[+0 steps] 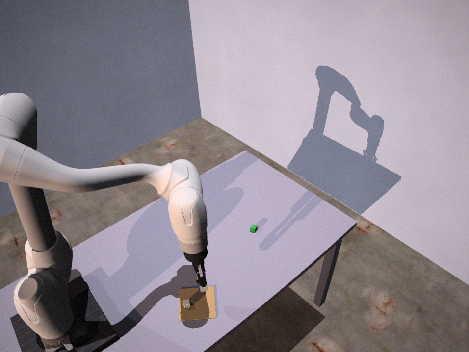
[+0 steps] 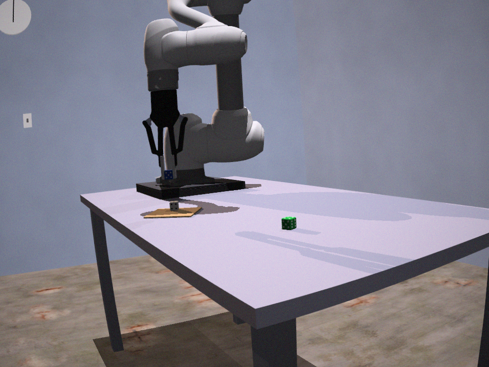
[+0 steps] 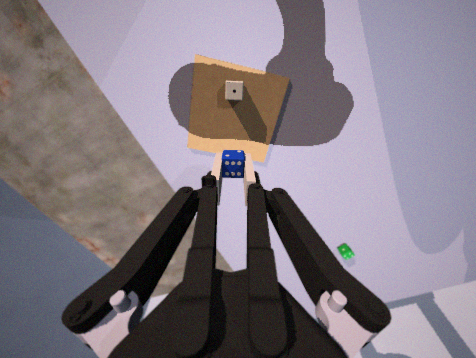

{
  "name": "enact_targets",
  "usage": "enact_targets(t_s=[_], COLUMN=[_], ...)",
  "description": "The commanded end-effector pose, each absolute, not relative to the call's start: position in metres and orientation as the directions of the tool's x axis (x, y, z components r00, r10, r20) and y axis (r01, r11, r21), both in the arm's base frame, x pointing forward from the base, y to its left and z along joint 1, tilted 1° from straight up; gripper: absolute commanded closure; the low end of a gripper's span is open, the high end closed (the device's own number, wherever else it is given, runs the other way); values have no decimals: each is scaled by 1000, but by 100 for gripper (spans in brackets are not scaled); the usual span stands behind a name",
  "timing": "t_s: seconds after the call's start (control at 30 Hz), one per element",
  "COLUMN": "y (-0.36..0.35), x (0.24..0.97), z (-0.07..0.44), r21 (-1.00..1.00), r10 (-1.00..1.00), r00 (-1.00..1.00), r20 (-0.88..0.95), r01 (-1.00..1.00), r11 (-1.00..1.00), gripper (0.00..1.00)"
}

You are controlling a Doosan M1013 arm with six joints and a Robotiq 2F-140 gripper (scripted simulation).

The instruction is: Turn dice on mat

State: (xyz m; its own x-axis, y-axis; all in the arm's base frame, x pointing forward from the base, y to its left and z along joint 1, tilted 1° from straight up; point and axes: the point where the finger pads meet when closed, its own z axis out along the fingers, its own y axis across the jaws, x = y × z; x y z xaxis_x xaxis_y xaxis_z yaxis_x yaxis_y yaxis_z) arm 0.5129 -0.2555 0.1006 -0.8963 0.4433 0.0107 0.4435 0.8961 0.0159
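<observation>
Above the bench (image 1: 227,261) (image 2: 245,252) (image 3: 310,200), the gripper (image 1: 202,287) (image 2: 169,174) (image 3: 233,163) pinches the blue die (image 2: 168,174) (image 3: 233,164), while the white die (image 1: 186,303) (image 2: 174,205) (image 3: 234,90) sits on the mat (image 1: 208,310) (image 2: 168,213) (image 3: 210,120).

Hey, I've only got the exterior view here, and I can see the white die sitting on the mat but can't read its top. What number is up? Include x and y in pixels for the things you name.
Observer: One. The wrist view looks down on the white die (image 1: 186,303) (image 2: 174,205) (image 3: 234,91) and shows a single spot.

Operator: Good. And the blue die in the fingers, which I only see from the front?

Observer: In the wrist view, the blue die (image 1: 198,287) (image 2: 169,174) (image 3: 233,164) has its six-spot face turned toward the viewer.
</observation>
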Motion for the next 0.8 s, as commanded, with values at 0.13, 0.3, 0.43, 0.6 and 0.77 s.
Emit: enact_targets(t_s=[0.13, 0.3, 0.43, 0.6, 0.77], y=[-255, -255, -255, -254, -254], x=[513, 513, 513, 513, 513], z=[95, 86, 70, 45, 27], r21=[16, 16, 16, 16, 16], r10=[443, 443, 443, 443, 443], r00=[-896, -896, -896, -896, -896], r20=[11, 11, 11, 11, 11], r01=[444, 444, 444, 444, 444], r11=[896, 896, 896, 896, 896], gripper=[79, 79, 79, 79, 79])
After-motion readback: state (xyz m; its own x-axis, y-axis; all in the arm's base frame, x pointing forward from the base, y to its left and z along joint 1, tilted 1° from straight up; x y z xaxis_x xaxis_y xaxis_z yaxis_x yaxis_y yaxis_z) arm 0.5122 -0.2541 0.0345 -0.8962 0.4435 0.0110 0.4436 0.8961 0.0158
